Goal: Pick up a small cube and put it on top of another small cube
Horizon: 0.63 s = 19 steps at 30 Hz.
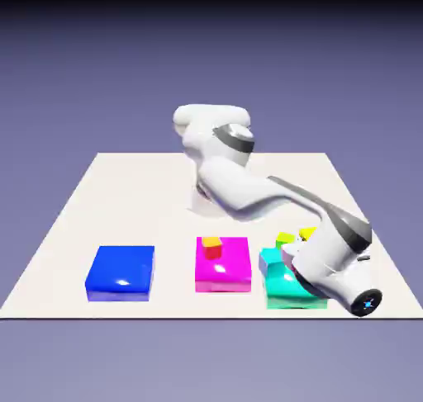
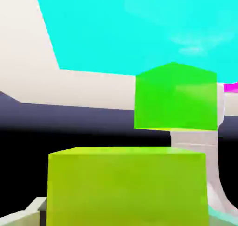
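The small cube (image 2: 126,183), plain yellow, fills the bottom of the hand view between my fingers, which it almost hides. My gripper (image 2: 126,213) is shut on it. In the exterior view the yellow cube (image 1: 307,232) peeks out just behind the white hand, with the gripper (image 1: 304,240) mostly hidden by the hand. A green small cube (image 2: 176,97) stands just beyond the yellow one and apart from it. This green cube (image 1: 285,238) also shows in the exterior view, beside the cyan block. I cannot tell whether the yellow cube rests on the table or is lifted.
A flat cyan block (image 1: 281,286) lies under and beside the hand, near the table's front edge on the exterior view's right. A magenta block (image 1: 223,270) at the middle carries an orange-and-yellow small cube (image 1: 212,246). A blue block (image 1: 121,271) lies to the left.
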### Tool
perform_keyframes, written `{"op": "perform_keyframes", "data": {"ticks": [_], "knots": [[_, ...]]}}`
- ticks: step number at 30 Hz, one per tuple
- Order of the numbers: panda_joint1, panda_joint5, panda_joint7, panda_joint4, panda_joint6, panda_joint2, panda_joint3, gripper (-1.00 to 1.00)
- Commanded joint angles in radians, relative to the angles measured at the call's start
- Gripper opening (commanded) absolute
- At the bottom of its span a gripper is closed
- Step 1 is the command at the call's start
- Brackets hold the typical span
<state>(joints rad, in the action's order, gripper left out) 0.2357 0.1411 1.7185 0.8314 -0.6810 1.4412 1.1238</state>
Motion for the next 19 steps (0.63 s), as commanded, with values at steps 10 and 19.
{"op": "perform_keyframes", "data": {"ticks": [10, 19], "knots": [[0.175, -0.023, 0.026, 0.178, -0.111, -0.032, -0.057, -1.0], [0.282, -0.018, 0.025, 0.42, -0.242, -0.076, -0.051, 1.0]]}}
